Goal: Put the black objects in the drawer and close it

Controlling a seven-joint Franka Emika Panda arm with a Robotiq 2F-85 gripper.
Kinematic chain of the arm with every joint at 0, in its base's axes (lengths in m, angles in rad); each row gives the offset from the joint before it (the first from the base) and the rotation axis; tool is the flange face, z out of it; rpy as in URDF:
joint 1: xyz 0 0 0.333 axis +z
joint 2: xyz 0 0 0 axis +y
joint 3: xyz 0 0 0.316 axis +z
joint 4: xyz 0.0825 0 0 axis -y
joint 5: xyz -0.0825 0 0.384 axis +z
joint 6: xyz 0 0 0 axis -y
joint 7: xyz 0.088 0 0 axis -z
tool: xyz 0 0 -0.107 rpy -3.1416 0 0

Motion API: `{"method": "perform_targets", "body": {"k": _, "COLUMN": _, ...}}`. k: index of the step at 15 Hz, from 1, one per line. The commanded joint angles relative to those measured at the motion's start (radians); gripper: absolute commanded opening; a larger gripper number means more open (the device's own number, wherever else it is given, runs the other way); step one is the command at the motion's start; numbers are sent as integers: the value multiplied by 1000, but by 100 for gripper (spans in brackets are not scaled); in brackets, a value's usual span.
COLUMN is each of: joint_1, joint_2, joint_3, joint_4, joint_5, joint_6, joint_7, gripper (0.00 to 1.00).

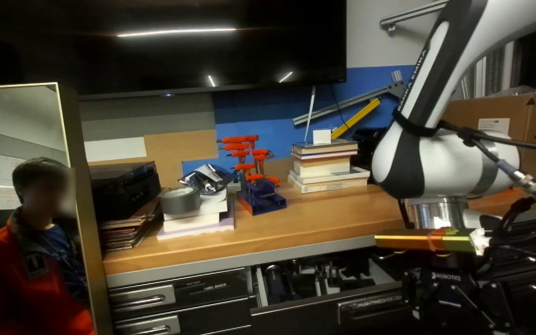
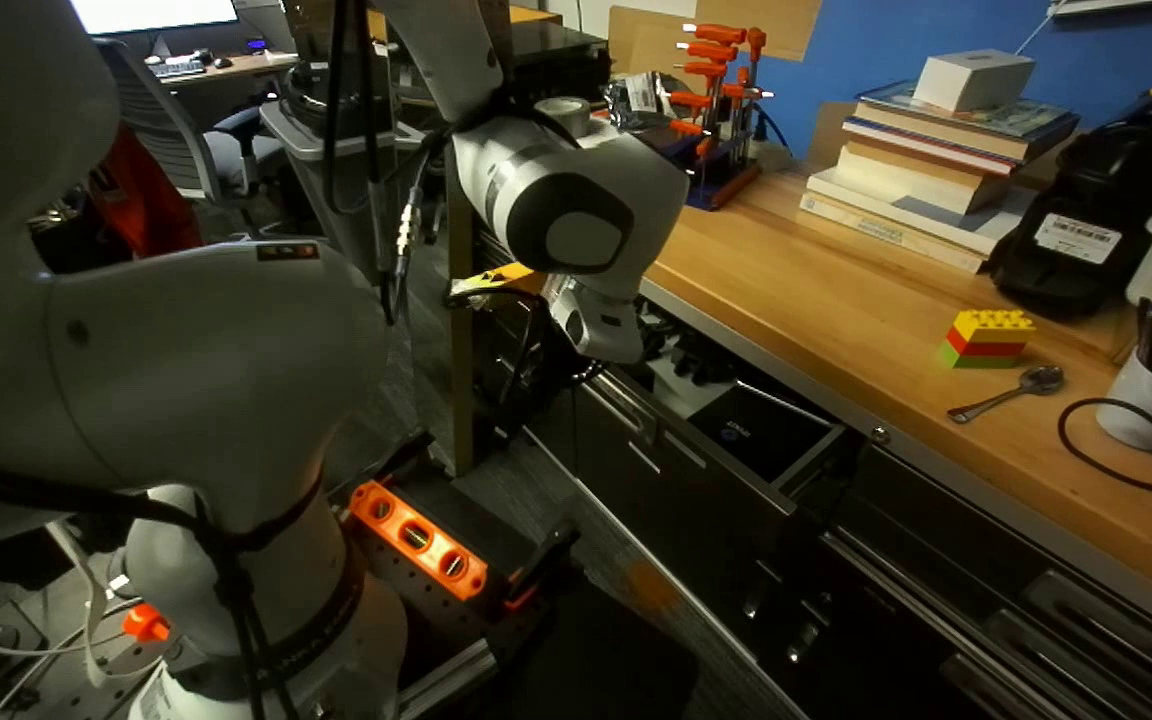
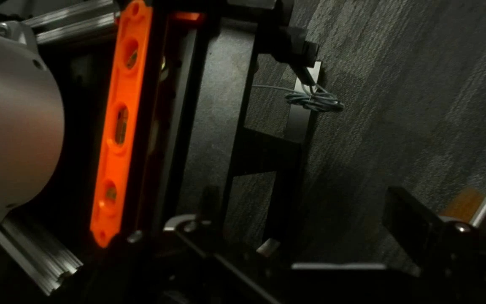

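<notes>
At five o'clock in an exterior view, below the wooden workbench (image 1: 326, 216): open drawer (image 1: 296, 318), black objects (image 1: 277, 281) inside; at five o'clock in the wrist view: Robotiq gripper (image 3: 306, 211), fingers (image 3: 409, 223) spread wide

A wood-topped workbench (image 1: 319, 218) runs along a wall (image 1: 254, 109) patched in blue, tan and gray, beneath a wide black screen (image 1: 156, 58) streaked with reflected light (image 1: 177, 32). Farther back in the room, I can see a gray-backed office chair (image 2: 161, 118) near a desk (image 2: 251, 66) with a glowing monitor (image 2: 156, 12). Dim, streaky gray carpet (image 3: 365, 131) spreads underfoot.
</notes>
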Motion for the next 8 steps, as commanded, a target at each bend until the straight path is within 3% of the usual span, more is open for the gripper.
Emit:
{"method": "perform_targets", "body": {"k": 1, "joint_1": -99, "joint_2": 170, "joint_3": 156, "joint_4": 65, "joint_5": 234, "joint_6": -4, "joint_7": -198, "gripper": 100}}
{"method": "perform_targets", "body": {"k": 4, "joint_1": -226, "joint_2": 331, "joint_3": 328, "joint_4": 161, "joint_5": 436, "joint_6": -17, "joint_7": -349, "gripper": 100}}
{"method": "perform_targets", "body": {"k": 5, "joint_1": -331, "joint_2": 354, "joint_3": 434, "joint_4": 198, "joint_5": 448, "joint_6": 0, "joint_7": -357, "gripper": 100}}
{"method": "perform_targets", "body": {"k": 6, "joint_1": -394, "joint_2": 408, "joint_3": 504, "joint_4": 247, "joint_5": 475, "joint_6": 7, "joint_7": -380, "gripper": 100}}
{"method": "perform_targets", "body": {"k": 7, "joint_1": -381, "joint_2": 495, "joint_3": 507, "joint_4": 302, "joint_5": 538, "joint_6": -7, "joint_7": -423, "gripper": 100}}
{"method": "perform_targets", "body": {"k": 8, "joint_1": -531, "joint_2": 501, "joint_3": 646, "joint_4": 348, "joint_5": 480, "joint_6": 40, "joint_7": -386, "gripper": 100}}
